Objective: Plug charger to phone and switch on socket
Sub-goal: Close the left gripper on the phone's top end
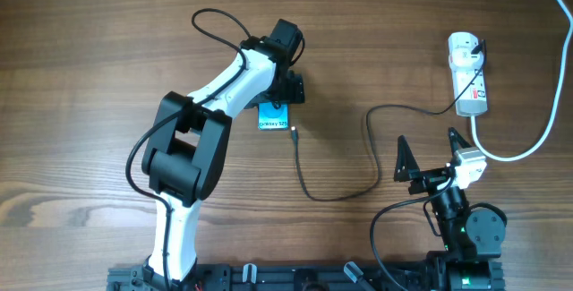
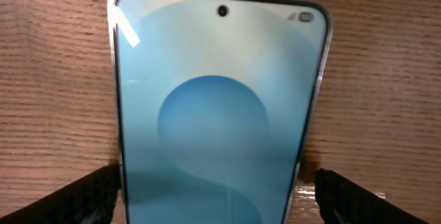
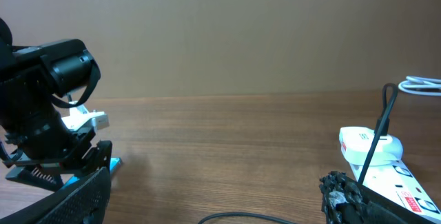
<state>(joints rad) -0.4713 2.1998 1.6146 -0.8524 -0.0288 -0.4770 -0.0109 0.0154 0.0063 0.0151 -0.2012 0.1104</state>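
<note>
Teal phone (image 2: 213, 100) lies ungripped between the open jaws of the left gripper (image 2: 215, 196); clamp its edges squarely so the empty, open right gripper (image 1: 427, 145) can seat the charger (image 1: 298, 161)

Phone (image 1: 274, 119): white band at near end, dark print, reads approx. "Galaxy S25"; small, last characters uncertain (overhead). Left wrist view: small status icon at the screen's top corner, illegible. Socket (image 1: 469, 76): red markings, unreadable in any view.
</note>
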